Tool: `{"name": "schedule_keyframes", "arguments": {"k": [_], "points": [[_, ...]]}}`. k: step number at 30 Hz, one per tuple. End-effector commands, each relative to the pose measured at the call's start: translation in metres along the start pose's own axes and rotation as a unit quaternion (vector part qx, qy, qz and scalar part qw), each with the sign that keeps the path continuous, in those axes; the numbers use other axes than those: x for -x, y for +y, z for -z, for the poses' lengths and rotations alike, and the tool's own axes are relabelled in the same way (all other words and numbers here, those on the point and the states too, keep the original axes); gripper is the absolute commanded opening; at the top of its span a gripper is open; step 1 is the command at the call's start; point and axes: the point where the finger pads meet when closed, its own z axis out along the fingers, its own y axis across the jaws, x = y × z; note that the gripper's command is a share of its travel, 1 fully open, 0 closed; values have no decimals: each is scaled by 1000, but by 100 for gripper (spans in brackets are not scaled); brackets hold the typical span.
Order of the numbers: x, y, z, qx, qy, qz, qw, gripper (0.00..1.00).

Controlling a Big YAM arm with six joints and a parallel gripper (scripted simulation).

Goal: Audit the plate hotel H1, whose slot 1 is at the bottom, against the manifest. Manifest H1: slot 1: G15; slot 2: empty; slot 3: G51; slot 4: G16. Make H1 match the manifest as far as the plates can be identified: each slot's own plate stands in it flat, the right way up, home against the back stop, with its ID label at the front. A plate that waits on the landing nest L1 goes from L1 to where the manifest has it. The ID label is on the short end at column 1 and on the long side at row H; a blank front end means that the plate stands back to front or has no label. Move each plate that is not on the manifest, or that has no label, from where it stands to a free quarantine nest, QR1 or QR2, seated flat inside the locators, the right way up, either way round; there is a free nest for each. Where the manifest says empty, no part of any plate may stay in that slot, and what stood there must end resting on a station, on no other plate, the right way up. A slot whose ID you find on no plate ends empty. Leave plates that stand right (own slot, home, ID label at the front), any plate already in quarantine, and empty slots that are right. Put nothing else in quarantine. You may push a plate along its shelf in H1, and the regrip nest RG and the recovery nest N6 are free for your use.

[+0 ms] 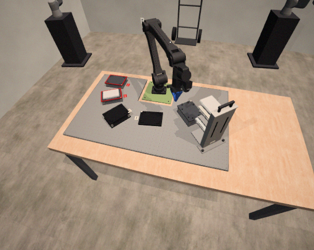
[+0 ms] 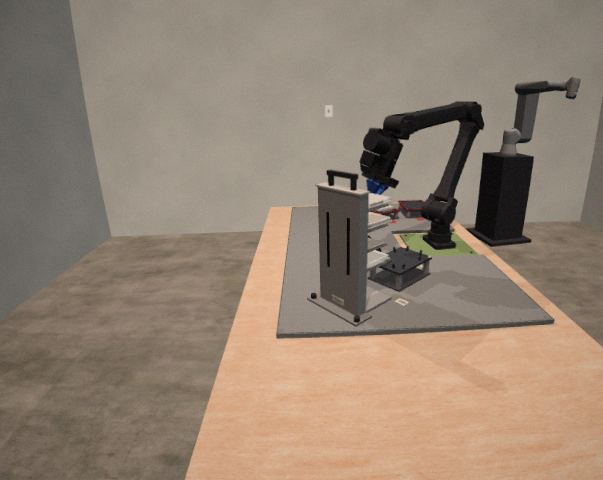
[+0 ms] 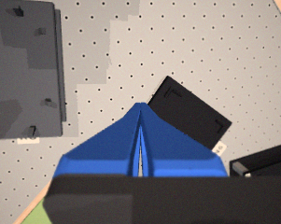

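The pincer [image 1: 177, 94] is hanging closed and empty beside the arm's green base plate [image 1: 149, 97], above the worktop [image 1: 259, 139]. The plate rack [image 1: 218, 126] is standing just beyond the dark nest [image 1: 187, 111]. The fingers likely need opening before descending squarely toward any plate, keeping off the rack's handle [image 1: 226, 105].

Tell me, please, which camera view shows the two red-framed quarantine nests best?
The top view: both red-framed nests appear whole, the nearer holding a white plate. The exterior view shows only distant red slivers behind the plate hotel; the wrist view shows neither.
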Motion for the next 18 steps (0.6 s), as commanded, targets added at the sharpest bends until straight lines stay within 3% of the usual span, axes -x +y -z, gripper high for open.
{"name": "schedule_keyframes", "arguments": {"k": [1,4,5,8,9,12,15,17,18], "points": [[25,-21,28,-5,-20,-49,999,0],[19,-30,26,-3,-8,-66,998,0],[17,-34,36,-6,-22,-68,997,0],[17,-45,35,-10,-33,-59,998,0],[10,-45,29,-4,-7,-69,998,0],[3,-53,23,1,19,-111,994,0],[1,-55,23,2,23,-118,993,0],[-2,-62,33,-2,7,-109,994,0],[-6,-64,31,0,18,-131,991,0]]}}
